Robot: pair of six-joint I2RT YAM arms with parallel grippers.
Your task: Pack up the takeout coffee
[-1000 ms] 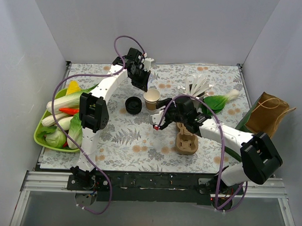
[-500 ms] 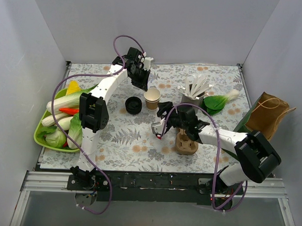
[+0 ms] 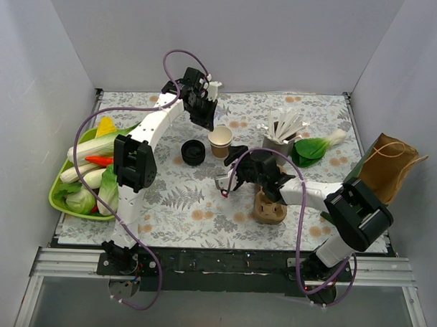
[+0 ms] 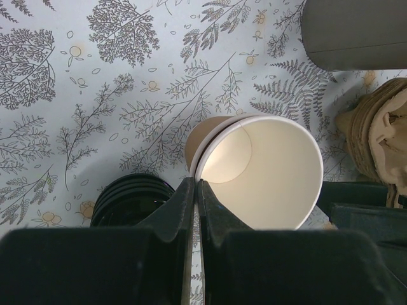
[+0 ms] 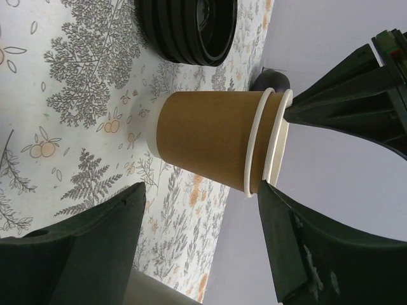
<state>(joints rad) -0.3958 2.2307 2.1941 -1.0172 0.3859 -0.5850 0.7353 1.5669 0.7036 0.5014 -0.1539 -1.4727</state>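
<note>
No lidded takeout coffee shows in any view. A tan paper cup [image 3: 220,141] with no lid, white inside, stands mid-table; the right wrist view shows two nested cups [image 5: 210,140] with two white rims. My left gripper [image 3: 208,122] is above it and shut on the upper cup's rim [image 4: 267,171], one finger inside and one outside [image 4: 197,190]. Its fingers [image 5: 343,108] show in the right wrist view. My right gripper [image 3: 233,161] is open and empty just near-right of the cup, its fingers either side of it but apart from it [image 5: 200,190]. A stack of black lids [image 3: 193,152] lies left of the cup.
A brown pulp cup carrier [image 3: 269,206] sits under my right arm. A grey holder of white sticks [image 3: 280,133] and a bok choy [image 3: 316,147] are at the back right. A brown paper bag [image 3: 387,166] stands far right. A green tray of vegetables [image 3: 59,190] is far left.
My right gripper has moved left and back, closer to the cup. My left gripper has stayed on the cup's rim.
</note>
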